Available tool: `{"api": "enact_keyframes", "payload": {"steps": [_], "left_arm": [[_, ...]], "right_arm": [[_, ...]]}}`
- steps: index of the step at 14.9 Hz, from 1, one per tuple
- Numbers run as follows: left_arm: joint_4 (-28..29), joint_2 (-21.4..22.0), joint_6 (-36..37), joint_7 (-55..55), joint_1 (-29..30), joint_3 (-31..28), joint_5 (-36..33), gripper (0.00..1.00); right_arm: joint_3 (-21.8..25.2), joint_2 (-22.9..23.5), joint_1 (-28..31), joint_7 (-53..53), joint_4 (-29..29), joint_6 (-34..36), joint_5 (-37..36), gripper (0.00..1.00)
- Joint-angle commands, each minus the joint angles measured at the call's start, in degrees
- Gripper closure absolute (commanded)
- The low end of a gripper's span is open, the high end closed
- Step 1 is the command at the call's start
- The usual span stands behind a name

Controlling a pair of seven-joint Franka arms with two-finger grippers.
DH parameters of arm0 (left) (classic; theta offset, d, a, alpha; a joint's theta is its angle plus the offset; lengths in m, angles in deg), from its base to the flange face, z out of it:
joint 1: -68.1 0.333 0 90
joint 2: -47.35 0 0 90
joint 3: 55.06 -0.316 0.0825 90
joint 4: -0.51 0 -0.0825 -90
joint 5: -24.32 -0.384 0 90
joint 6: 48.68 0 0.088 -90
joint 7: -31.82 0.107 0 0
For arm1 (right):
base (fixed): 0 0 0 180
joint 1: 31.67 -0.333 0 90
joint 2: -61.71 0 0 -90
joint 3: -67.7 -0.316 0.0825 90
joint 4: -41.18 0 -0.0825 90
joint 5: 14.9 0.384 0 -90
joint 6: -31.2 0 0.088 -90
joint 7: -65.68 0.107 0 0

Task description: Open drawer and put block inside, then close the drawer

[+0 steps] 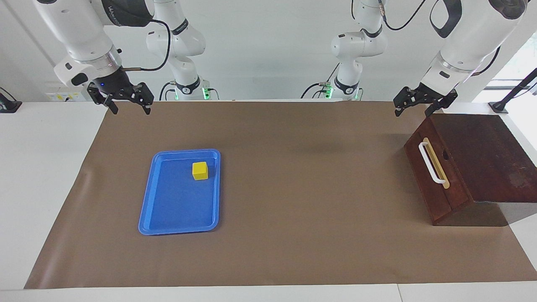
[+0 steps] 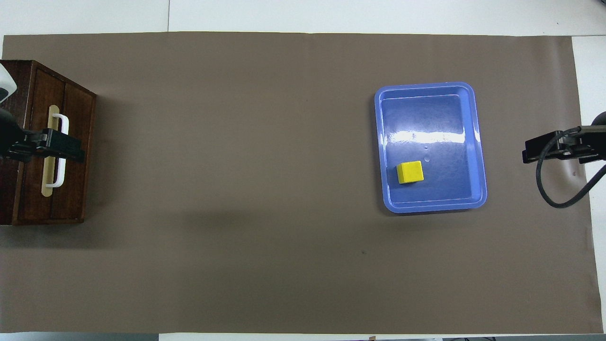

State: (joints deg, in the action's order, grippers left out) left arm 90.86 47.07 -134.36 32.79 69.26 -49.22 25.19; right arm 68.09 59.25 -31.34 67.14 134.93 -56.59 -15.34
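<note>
Table point(image 1: 293, 260): covered by a brown mat point(image 1: 293, 188).

Drawer point(image 1: 432, 167): shut, dark reddish-brown front flush in its cabinet point(image 1: 486, 151), at my left arm's end of the table. White bar handle point(image 1: 431, 163) on a tan strip, untouched.

Block point(image 1: 200, 170): small yellow cube, sitting in the blue tray point(image 1: 168, 218), in the part of the tray nearer to me, toward the side that faces the drawer. Tray lies flat on the mat toward my right arm's end, well apart from the drawer.

My left gripper point(image 1: 413, 109): raised over the drawer's handle, fingers spread wide, holding nothing.

My right gripper point(image 1: 130, 107): raised over the middle of the mat's edge at my right arm's end, fingers spread wide, holding nothing, clear of the tray.
</note>
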Motion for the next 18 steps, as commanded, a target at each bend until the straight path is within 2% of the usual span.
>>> {"api": "enact_keyframes", "payload": {"steps": [1,7,9,13,16,18], "left_arm": [[-0.08,0.28,0.07,-0.1,-0.19,-0.21,0.62,0.0],[0.01,0.28,-0.02,-0.1,-0.19,-0.21,0.62,0.0],[0.01,0.28,-0.37,-0.18,-0.19,-0.21,0.62,0.0],[1.14,0.71,-0.81,-0.54,-0.28,-0.12,0.36,0.0],[6.23,2.29,-10.71,-1.85,-1.15,0.23,-2.7,0.0],[8.52,2.21,-14.24,-1.86,-1.51,0.23,-5.96,0.0]], "right_arm": [[-0.38,-0.44,0.63,-1.02,0.3,-0.45,-0.97,0.0],[-0.3,-0.79,0.72,-1.02,1.26,-0.97,-1.06,0.0],[-0.12,-0.88,0.98,-0.67,1.96,-3.24,-0.79,0.0],[-0.21,-0.53,0.98,8.44,3.11,-5.01,-0.27,0.0],[-0.21,-0.27,0.9,18.63,6.35,-8.17,1.66,0.0],[-0.21,1.22,0.72,25.56,6.54,-8.62,4.03,0.0]]}}
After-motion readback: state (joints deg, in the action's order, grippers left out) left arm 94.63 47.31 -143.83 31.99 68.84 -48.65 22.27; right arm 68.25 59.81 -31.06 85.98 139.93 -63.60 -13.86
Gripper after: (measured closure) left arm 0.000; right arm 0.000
